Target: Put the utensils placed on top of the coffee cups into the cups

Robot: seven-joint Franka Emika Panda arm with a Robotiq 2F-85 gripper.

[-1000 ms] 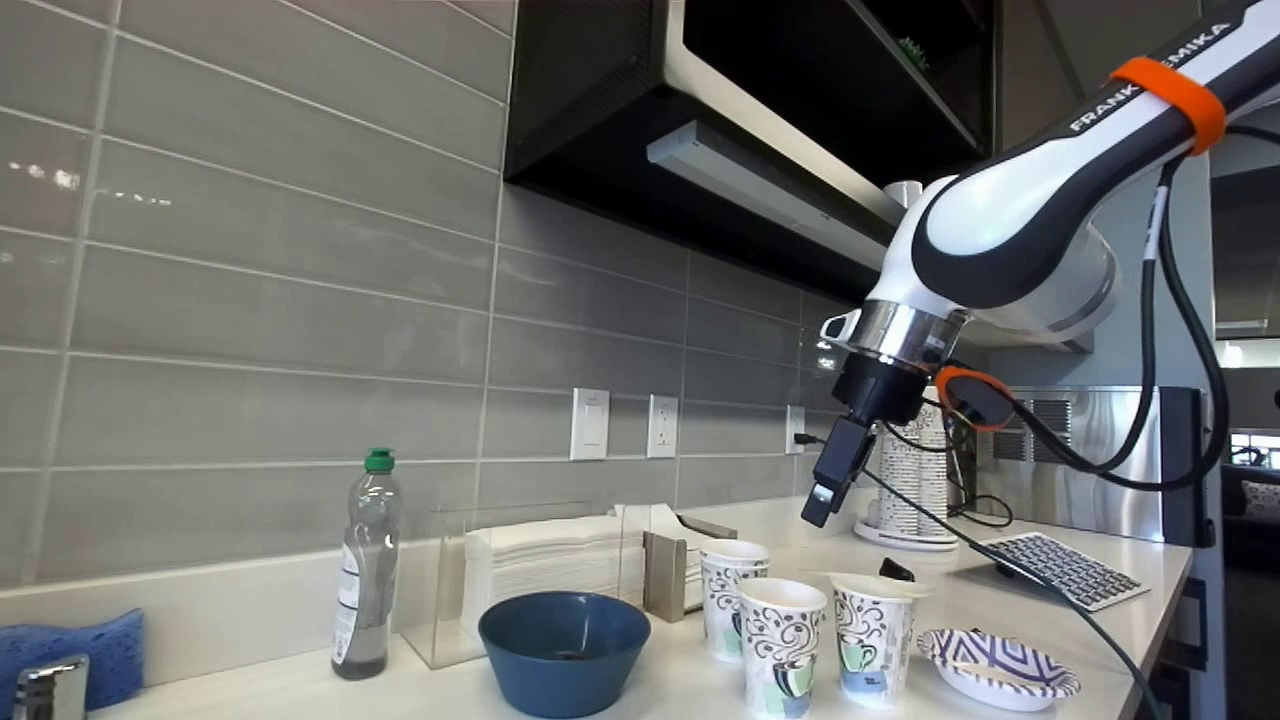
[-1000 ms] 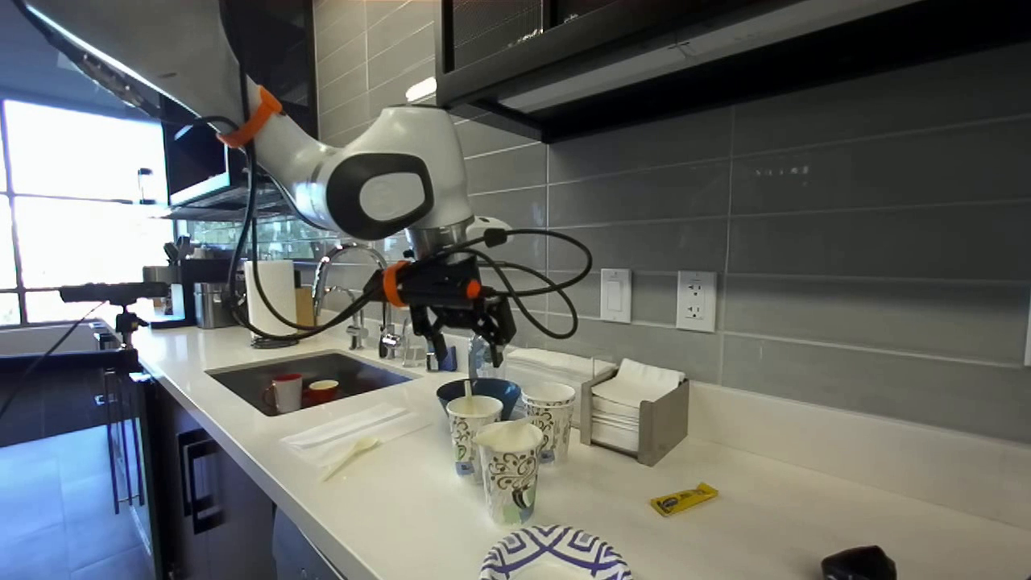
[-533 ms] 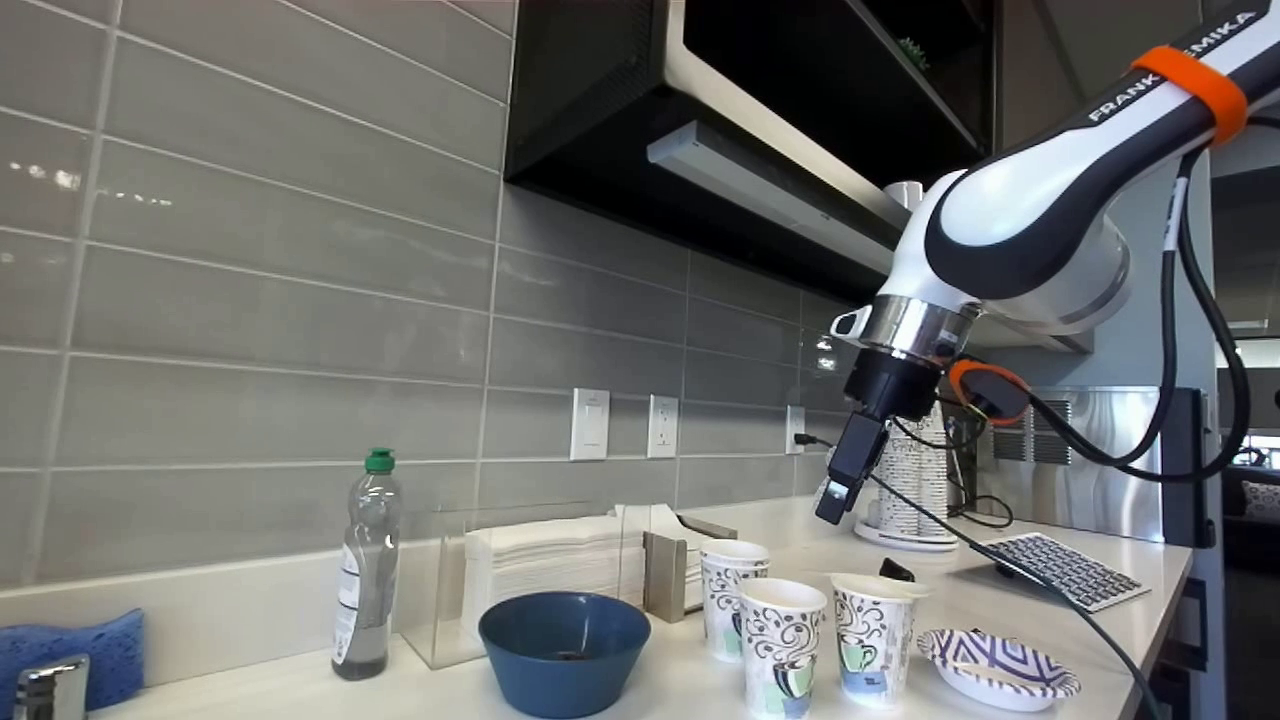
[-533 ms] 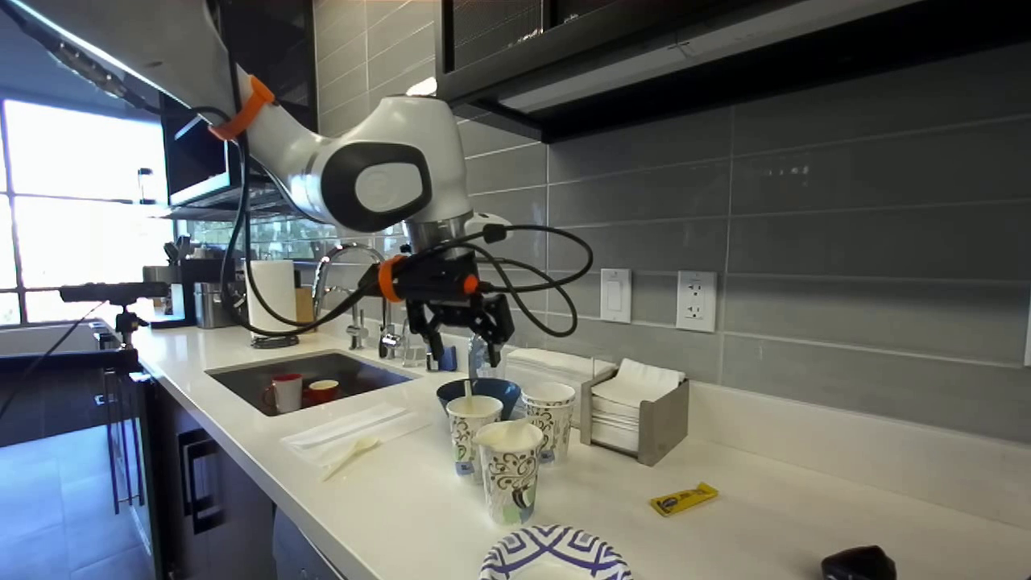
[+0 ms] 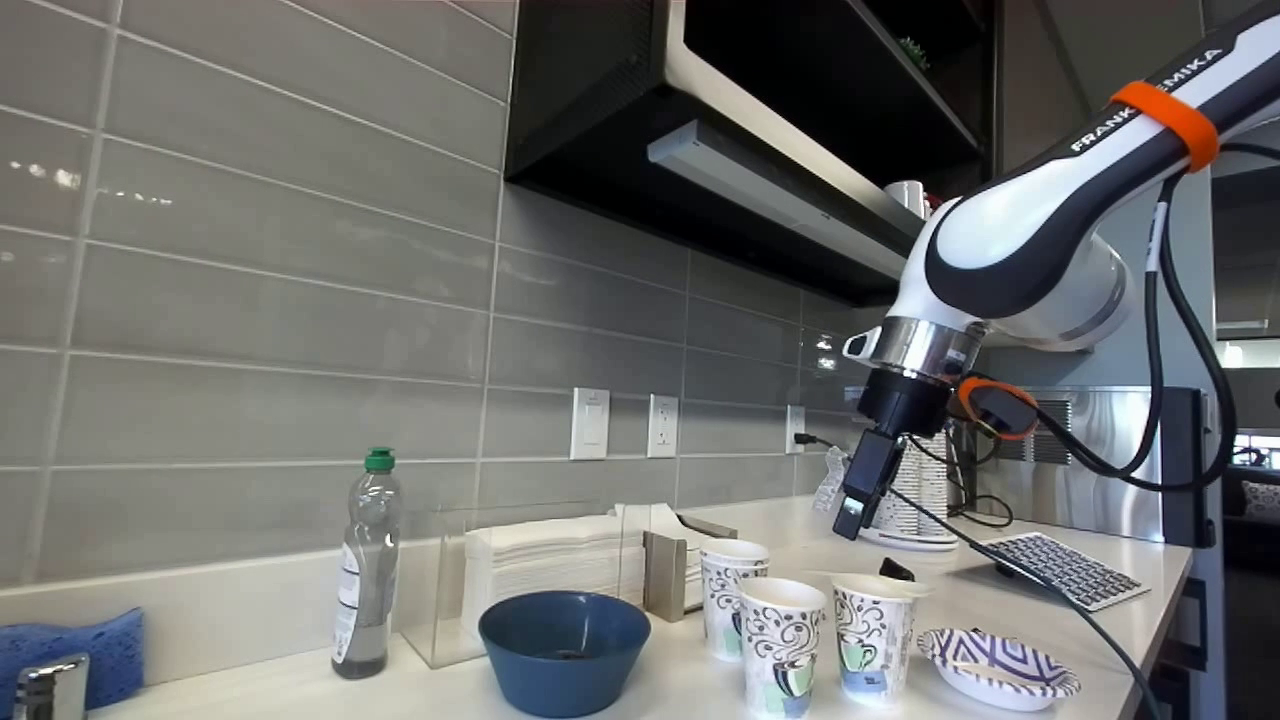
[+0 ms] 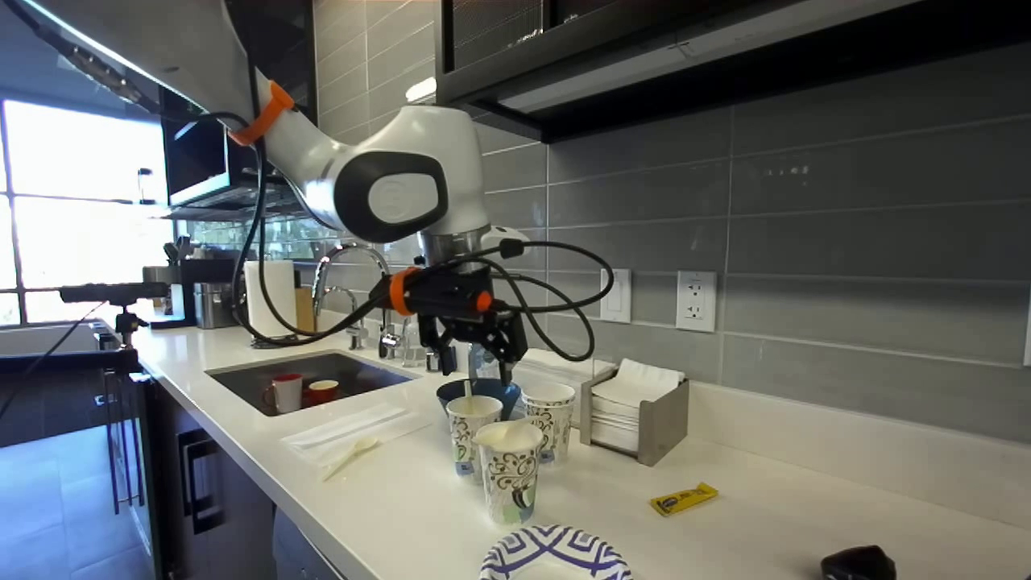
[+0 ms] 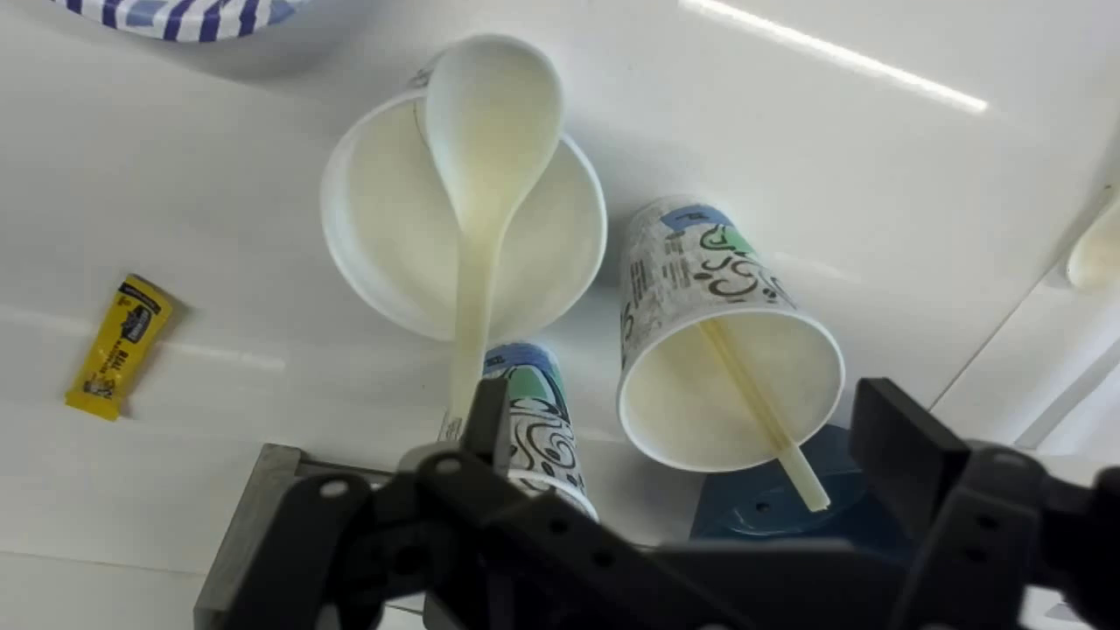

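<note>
Since the earlier frames my gripper [image 6: 477, 372] has sunk a little and slid toward the right of both exterior views, while the cups [image 5: 783, 650] beneath sit as they were. The jaws are released, spread wide above them. In the wrist view I have a spoon [image 7: 490, 149] lying across the mouth of a cup [image 7: 385, 245], its broad end past the rim; I lose the handle's far end beside a dark finger [image 7: 492, 422]. A second cup [image 7: 669, 271] has a pale, stick-like utensil [image 7: 754, 398] leaning in it, top poking over the rim, lower end hidden inside. My gripper covers most of the third cup [image 7: 542, 437], so I can't tell what its inside holds. The blue bowl [image 7: 735, 503] shows only in part behind the second cup, the patterned dish [image 7: 192, 22] is cut off at the top, and another spoon [image 7: 1098, 254] is clipped by the right edge. Most print on the yellow packet [image 7: 121, 350] is too small for me.
</note>
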